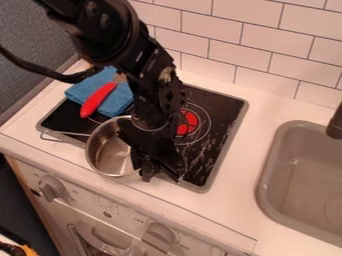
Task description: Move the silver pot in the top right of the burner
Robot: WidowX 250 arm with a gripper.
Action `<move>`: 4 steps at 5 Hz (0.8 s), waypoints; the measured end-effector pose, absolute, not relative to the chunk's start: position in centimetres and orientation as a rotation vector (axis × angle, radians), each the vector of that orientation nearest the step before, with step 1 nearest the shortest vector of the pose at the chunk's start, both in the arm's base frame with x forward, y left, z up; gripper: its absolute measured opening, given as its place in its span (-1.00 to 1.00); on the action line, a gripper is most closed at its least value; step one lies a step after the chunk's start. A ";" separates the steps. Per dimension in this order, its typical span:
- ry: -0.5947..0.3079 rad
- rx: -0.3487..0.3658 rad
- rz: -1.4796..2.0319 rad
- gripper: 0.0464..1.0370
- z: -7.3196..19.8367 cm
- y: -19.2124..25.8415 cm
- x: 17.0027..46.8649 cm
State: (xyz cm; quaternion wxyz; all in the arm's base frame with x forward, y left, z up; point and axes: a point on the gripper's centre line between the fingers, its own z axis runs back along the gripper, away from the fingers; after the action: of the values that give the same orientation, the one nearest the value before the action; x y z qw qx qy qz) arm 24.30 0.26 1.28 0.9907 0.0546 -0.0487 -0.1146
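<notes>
One knob (51,191) is on the left of the white front panel (107,204). Above it, a blue cloth (119,102) lies at the back left of the black cooktop (224,102), a red-handled utensil (98,99) slanting across it. The silver pot (107,152) is at the cooktop's front edge, its handle pointing left. Over the pot's right side hangs the tool (162,175), on a black arm (155,80) from the upper left; whether it is open, closed or gripping the pot, I cannot tell. Right of the arm is a red burner (189,122), then the white table (257,110) and a grey sink (304,175).
</notes>
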 end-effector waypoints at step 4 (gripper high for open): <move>-0.234 0.119 -0.565 -0.94 7.7 -9.6 32.0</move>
State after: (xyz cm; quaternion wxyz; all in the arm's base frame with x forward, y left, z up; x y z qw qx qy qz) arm 32.04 -9.58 7.69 0.9519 0.0583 -0.1154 -0.2778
